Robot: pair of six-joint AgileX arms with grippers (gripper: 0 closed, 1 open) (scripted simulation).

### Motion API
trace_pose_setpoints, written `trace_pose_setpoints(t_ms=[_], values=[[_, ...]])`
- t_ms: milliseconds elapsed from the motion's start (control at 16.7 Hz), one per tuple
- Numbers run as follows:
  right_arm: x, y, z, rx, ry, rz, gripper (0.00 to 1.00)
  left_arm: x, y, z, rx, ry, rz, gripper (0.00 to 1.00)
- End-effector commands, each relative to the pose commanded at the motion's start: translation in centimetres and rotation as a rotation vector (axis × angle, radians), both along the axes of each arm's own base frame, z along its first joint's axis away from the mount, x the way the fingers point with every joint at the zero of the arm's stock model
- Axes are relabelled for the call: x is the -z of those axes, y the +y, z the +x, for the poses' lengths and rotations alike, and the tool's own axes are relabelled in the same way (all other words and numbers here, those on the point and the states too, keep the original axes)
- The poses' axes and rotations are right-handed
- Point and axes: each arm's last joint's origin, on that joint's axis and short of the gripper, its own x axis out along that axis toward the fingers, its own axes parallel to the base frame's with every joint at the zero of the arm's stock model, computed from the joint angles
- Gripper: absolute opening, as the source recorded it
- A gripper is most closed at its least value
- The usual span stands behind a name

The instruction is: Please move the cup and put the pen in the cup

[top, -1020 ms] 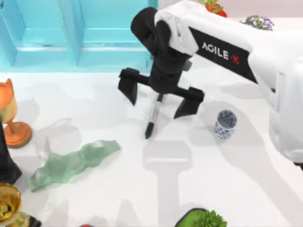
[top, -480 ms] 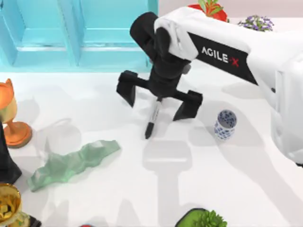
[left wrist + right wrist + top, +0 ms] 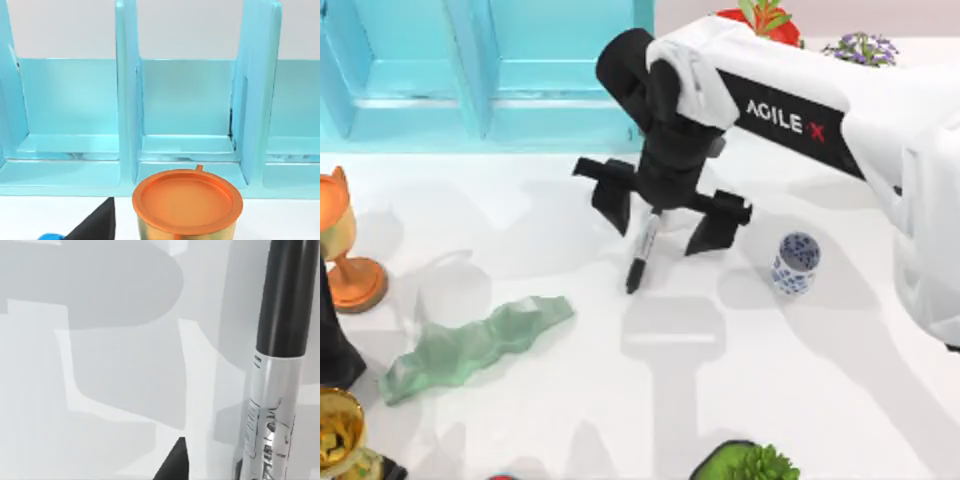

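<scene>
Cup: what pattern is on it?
The cup is white with a blue floral pattern, clearest in the top view.

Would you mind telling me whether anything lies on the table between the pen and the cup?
Nothing visible does. The pen lies under the open right claw, and only bare table separates it from the cup on its right.

My pen (image 3: 272, 405) looks shiny and smooth; its cap (image 3: 285, 295) is dull black. The table (image 3: 820, 380) looks smooth.
</scene>
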Motion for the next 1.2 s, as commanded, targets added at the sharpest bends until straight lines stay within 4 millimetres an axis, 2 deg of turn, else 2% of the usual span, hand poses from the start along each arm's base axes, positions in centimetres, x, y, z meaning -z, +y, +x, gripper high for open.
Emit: trace_pose_setpoints(t_ms=[240, 720, 780, 960, 1080, 1200], values=[[0.0, 0.0, 0.0, 0.000, 0.000, 0.000, 0.02, 0.0, 0.0, 0.0, 0.000, 0.000, 0.000, 1.00], [0.0, 0.0, 0.0, 0.000, 0.000, 0.000, 0.00, 0.0, 0.0, 0.0, 0.000, 0.000, 0.000, 1.00], [-3.3, -1.1, -0.3, -0.017, -0.031, -0.036, 0.00, 0.0, 0.0, 0.0, 0.000, 0.000, 0.000, 1.00], [-4.2, -0.9, -1.2, -0.015, -0.025, -0.041, 0.00, 0.0, 0.0, 0.0, 0.000, 0.000, 0.000, 1.00], [-6.2, -0.8, -2.9, -0.012, -0.024, -0.042, 0.00, 0.0, 0.0, 0.0, 0.000, 0.000, 0.000, 1.00], [-9.1, -0.7, -5.2, -0.012, -0.033, -0.034, 0.00, 0.0, 0.0, 0.0, 0.000, 0.000, 0.000, 1.00]])
